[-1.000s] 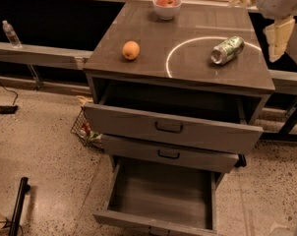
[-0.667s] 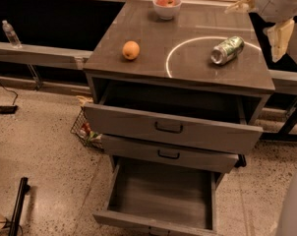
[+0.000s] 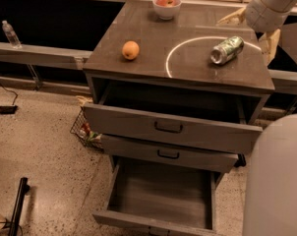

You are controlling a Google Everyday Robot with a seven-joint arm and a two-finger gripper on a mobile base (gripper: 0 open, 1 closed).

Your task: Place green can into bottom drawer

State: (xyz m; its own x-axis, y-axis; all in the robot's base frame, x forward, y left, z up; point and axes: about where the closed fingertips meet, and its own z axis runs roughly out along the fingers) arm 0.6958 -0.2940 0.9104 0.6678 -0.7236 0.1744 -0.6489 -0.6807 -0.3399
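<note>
The green can lies on its side on the cabinet top, inside a white circle mark at the right. My gripper hangs at the top right, just above and to the right of the can, not touching it. It is open, with one beige finger behind the can and the other to its right. The bottom drawer is pulled far out at the cabinet's foot, with nothing in it.
An orange sits on the left of the cabinet top, and a white bowl with fruit at the back. The top drawer and middle drawer stand partly open. A wire basket is on the floor at left. My arm fills the lower right.
My gripper has moved left and down towards the can; its far finger now shows behind the can. The can, orange and drawers have not moved.
</note>
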